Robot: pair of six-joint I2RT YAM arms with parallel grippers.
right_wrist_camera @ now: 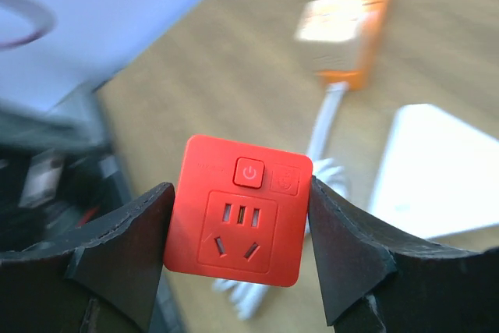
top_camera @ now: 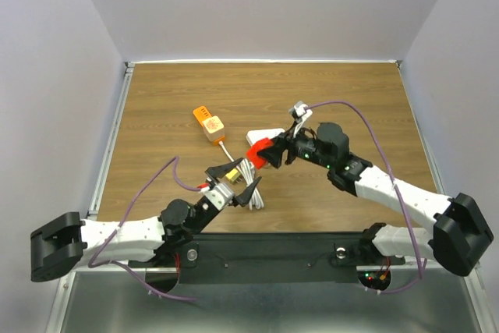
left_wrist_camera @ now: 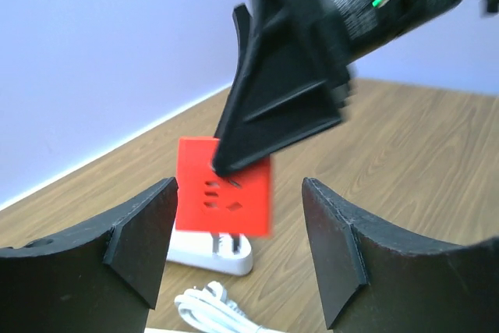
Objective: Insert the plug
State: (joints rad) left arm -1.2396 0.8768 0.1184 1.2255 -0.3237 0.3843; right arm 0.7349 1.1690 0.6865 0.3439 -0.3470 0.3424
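Here, right end effector [right_wrist_camera: 238, 228] closed on the red socket cube [top_camera: 258, 151] at frame centre, left end effector [left_wrist_camera: 238, 220] open just beside it, coiled white cable [left_wrist_camera: 209, 306] below, on the desk [top_camera: 351, 91].

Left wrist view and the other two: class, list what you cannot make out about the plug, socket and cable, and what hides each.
Plug prongs: no view shows them; top view too small near the white cable.
Red socket, upper corner: left wrist view, covered by the right end effector.
The white cable's run: left wrist view, cut by the bottom edge.
Orange device, markings: right wrist view, blurred.
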